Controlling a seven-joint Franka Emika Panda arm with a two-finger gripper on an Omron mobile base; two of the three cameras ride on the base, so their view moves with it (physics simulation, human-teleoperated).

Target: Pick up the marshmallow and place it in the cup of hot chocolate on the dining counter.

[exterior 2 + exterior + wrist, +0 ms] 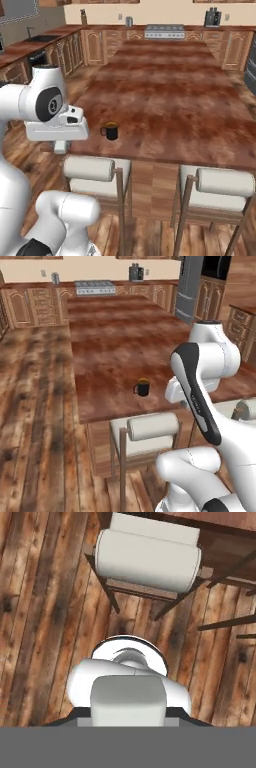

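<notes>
Sitting alone on the glossy reddish-brown wood bench [115, 346], small black mug [143, 387] awaits. Marshmallow unseen, pickup not done. Fingers' state: cannot tell.

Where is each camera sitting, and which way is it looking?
Left base view: behind the arm's left, facing forward over the long reddish-brown wood-grain dining counter and small black mug of brownish drink; white arm at lower right.
Right base view: behind the arm's right, same counter and mug; arm at lower left.
Hand view: on the hand, facing down at a cushioned wooden stool, also seen from both bases.
</notes>
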